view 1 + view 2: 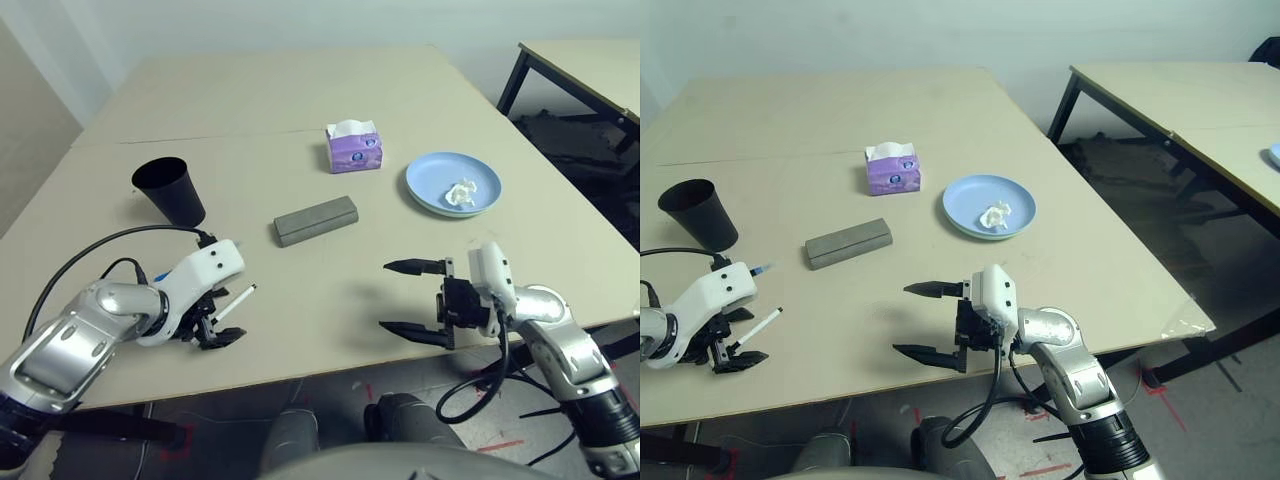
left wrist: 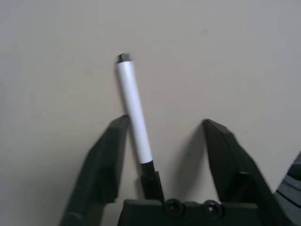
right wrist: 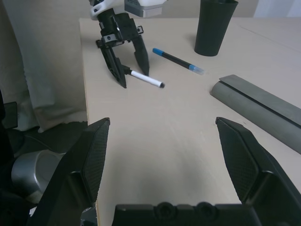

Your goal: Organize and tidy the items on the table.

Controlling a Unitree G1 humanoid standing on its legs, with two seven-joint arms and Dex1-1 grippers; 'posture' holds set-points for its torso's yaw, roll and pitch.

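Note:
My left gripper (image 1: 218, 332) is open and low over the table (image 1: 300, 100) near its front edge. A white-bodied marker pen (image 2: 134, 106) lies between its fingers, close against one finger. A blue-capped pen (image 3: 176, 60) lies just beyond it, towards the black cup (image 1: 170, 190). The grey glasses case (image 1: 316, 220) sits mid-table, with the purple tissue box (image 1: 354, 147) behind it. The white wad (image 1: 462, 193) rests on the blue plate (image 1: 425, 185). My right gripper (image 1: 384, 296) hangs open and empty in front of the plate. The sunglasses are out of view, and the green plate is under the blue one.
A second table (image 1: 1180, 100) with black legs stands to the right across a gap. The table's front edge runs just under both grippers. A black cable (image 1: 100, 250) loops from my left wrist over the tabletop.

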